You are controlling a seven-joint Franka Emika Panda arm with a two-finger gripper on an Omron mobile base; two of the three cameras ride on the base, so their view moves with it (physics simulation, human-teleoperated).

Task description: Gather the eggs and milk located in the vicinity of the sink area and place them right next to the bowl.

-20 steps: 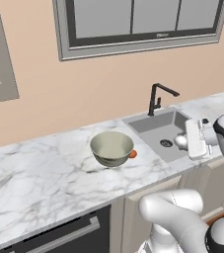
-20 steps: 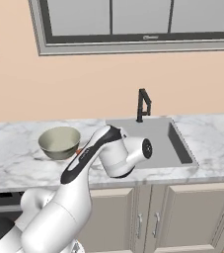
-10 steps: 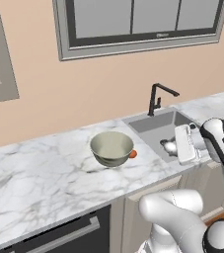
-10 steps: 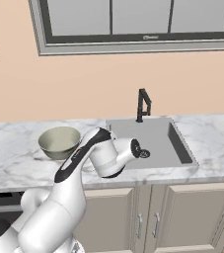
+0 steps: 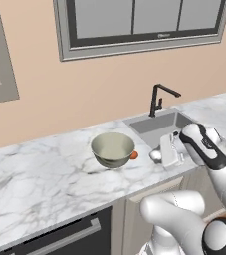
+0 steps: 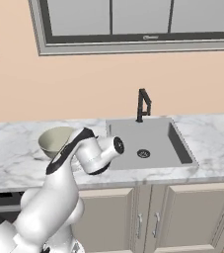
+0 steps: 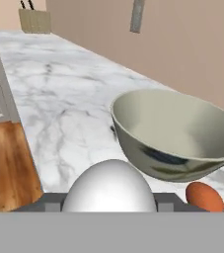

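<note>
My gripper (image 7: 108, 203) is shut on the white egg (image 7: 109, 185), which bulges up between the two fingertips. In the left base view the gripper (image 5: 161, 152) holds that egg (image 5: 155, 156) low over the counter, between the sink (image 5: 160, 124) and the bowl (image 5: 113, 148). The grey-beige bowl (image 7: 177, 133) stands just ahead of the hand. The orange-brown egg (image 7: 205, 196) lies on the marble against the bowl's base, on its sink side (image 5: 134, 155). In the right base view the arm covers part of the bowl (image 6: 53, 140). The milk is out of view.
A black faucet (image 5: 159, 97) stands behind the sink basin (image 6: 148, 143). Marble counter (image 5: 40, 174) stretches left of the bowl. The counter's front edge drops to a wooden floor (image 7: 7, 168). A beige block (image 7: 34, 20) stands far along the counter by the wall.
The arm has swung left from over the sink toward the bowl, carrying the white egg. The bowl and the orange-brown egg have stayed put.
</note>
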